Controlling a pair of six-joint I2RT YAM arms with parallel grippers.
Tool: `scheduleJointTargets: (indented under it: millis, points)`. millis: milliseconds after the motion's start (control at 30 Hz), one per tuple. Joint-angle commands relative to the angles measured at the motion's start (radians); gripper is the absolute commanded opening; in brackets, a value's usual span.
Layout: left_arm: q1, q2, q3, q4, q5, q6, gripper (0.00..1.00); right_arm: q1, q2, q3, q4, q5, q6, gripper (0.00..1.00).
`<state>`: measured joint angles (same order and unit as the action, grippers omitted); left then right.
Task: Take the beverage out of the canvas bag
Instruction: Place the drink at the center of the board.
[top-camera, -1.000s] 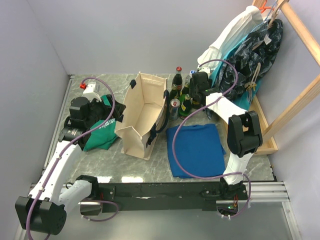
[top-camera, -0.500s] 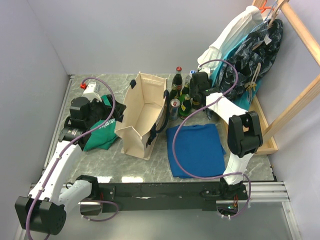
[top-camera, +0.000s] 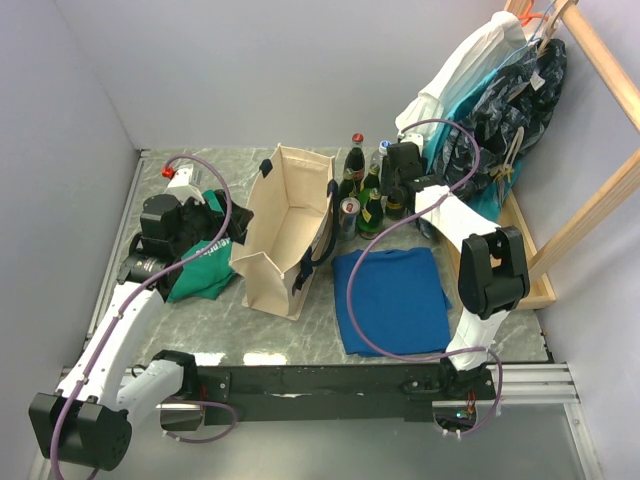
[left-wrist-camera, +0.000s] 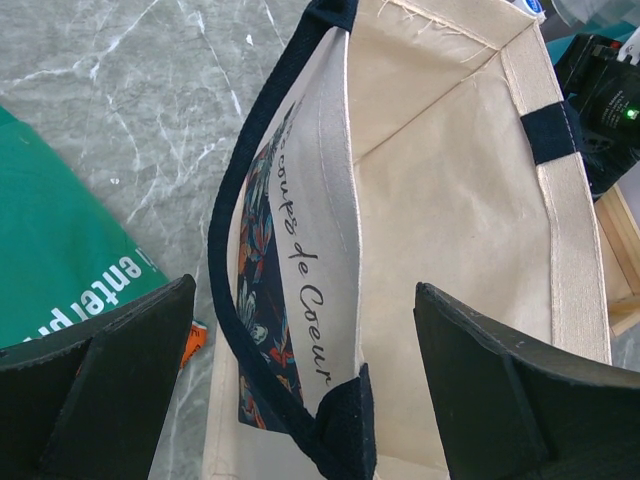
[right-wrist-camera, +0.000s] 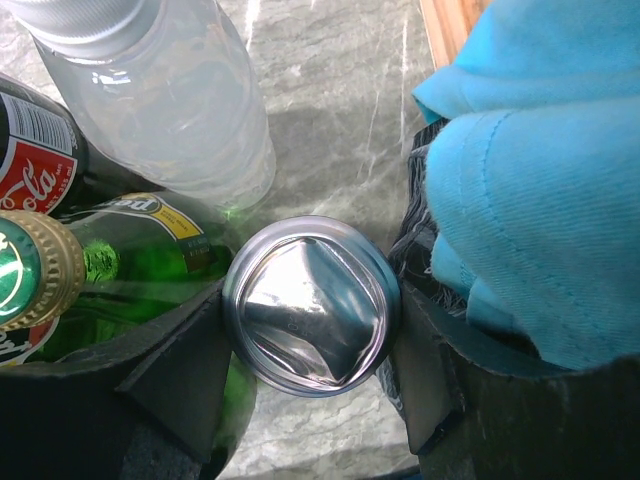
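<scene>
The cream canvas bag (top-camera: 285, 225) with navy handles stands open at mid table; what shows of its inside looks empty. My left gripper (top-camera: 222, 222) is open beside the bag's left wall. In the left wrist view its jaws (left-wrist-camera: 303, 300) straddle the bag's (left-wrist-camera: 450, 200) navy handle and printed side without touching them. My right gripper (top-camera: 398, 192) is at the group of drinks behind the bag's right side. In the right wrist view it (right-wrist-camera: 312, 305) is shut on a silver can (right-wrist-camera: 310, 300), seen end-on just above the marble.
Green glass bottles (top-camera: 372, 205), a cola bottle (top-camera: 355, 158), a clear plastic bottle (right-wrist-camera: 170, 100) and another can (top-camera: 349, 208) crowd the held can. A green cloth (top-camera: 205, 265) lies left, a blue cloth (top-camera: 392, 295) front right. Hanging clothes (top-camera: 500, 90) and a wooden frame (top-camera: 560, 240) stand right.
My right arm has barely moved with the can. The left arm and the bag have not moved.
</scene>
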<state>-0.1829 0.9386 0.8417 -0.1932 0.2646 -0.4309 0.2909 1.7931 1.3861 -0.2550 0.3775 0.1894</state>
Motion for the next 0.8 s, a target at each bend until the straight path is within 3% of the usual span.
scheduleJointTargets:
  millis: [0, 767]
  points:
    - [-0.009, -0.024, 0.010, 0.014, -0.004, 0.017, 0.96, -0.006, -0.081, 0.010, 0.077, 0.017, 0.008, 0.63]
    - [-0.010, -0.015, 0.011, 0.014, -0.004, 0.017, 0.96, -0.007, -0.023, 0.002, 0.123, -0.019, 0.024, 0.71]
